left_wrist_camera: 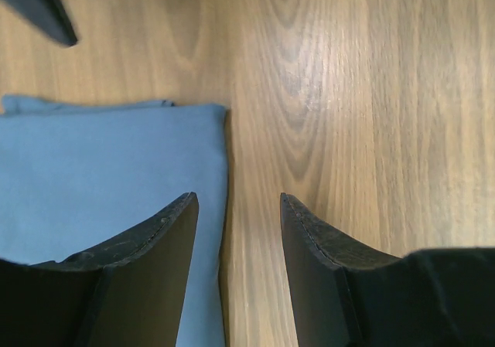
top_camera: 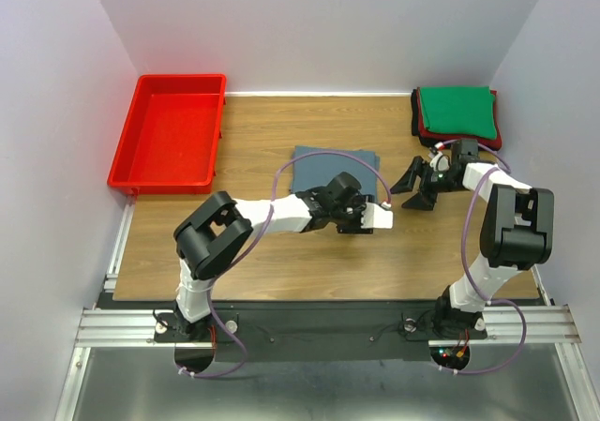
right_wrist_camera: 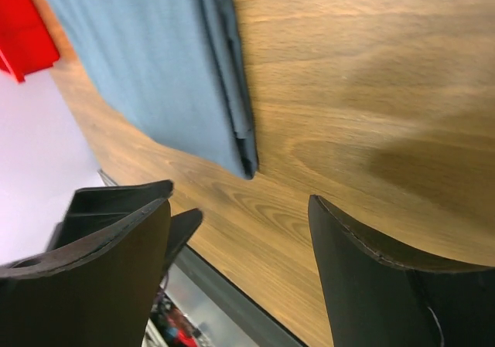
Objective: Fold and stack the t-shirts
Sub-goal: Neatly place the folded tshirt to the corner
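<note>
A folded slate blue-grey cotton t-shirt (top_camera: 323, 166) lies flat as a neat rectangle at the middle of the light wooden table (top_camera: 281, 262), its layered edges squared up. The left gripper (left_wrist_camera: 236, 202) hangs over the shirt's near right corner with its two black fingers apart and nothing between them. In the left wrist view one finger (left_wrist_camera: 151, 246) sits above the cloth just inside its right edge, while the other is above bare wood beside that edge. Whether the first finger touches the cloth cannot be told.

The right gripper (top_camera: 419, 185) hovers just off the shirt's right side, over bare wood, with its jaws spread wide and holding nothing. From the right wrist camera the folded corner of the shirt, its stacked layers showing, lies a little ahead of the fingertips and apart from both. The tip of one right finger shows at the upper left of the left wrist view, so the two grippers are close together at that side of the garment.

In the far right corner rests a stack of folded t-shirts (top_camera: 457, 112), green on top with red and black edges beneath it, well apart from the left gripper. A red rectangular plastic tray (top_camera: 127, 144) stands at the table's far left.
</note>
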`<state>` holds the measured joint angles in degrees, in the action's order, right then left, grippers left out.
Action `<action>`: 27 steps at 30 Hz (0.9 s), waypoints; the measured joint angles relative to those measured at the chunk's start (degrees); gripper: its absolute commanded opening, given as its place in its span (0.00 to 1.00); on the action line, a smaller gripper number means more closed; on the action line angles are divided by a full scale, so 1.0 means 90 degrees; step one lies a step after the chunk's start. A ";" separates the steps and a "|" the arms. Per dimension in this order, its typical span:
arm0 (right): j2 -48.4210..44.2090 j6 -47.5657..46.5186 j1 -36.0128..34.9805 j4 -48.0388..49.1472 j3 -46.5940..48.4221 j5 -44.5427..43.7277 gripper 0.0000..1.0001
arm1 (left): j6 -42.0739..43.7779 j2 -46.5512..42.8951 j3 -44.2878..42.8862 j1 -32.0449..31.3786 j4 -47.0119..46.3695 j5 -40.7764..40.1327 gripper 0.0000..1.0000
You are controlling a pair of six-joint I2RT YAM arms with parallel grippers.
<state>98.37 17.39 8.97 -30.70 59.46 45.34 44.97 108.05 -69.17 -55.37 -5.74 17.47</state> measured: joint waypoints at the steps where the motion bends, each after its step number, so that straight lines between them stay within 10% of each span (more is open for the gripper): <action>1: 0.0000 0.0051 0.0002 0.0022 -0.0022 -0.0032 0.78 | 0.0097 0.0083 0.0000 -0.0022 -0.0056 -0.0036 0.58; 9: -0.0007 0.0425 0.0051 0.0219 -0.0141 -0.0345 0.87 | 0.0651 0.0675 -0.0155 -0.0012 -0.0461 -0.0374 0.50; 18: -0.0010 0.1037 0.0083 0.0872 -0.0707 -0.0374 0.96 | 0.0777 0.1243 -0.0682 -0.0005 -0.0627 -0.0410 0.00; 27: -0.0061 0.2606 0.0061 0.3082 -0.1486 -0.0221 1.00 | -0.0345 0.1333 -0.1727 0.0386 -0.0170 0.0546 0.00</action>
<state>97.82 40.84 9.52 -2.96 46.09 43.35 41.87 120.05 -84.71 -51.90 -7.27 22.39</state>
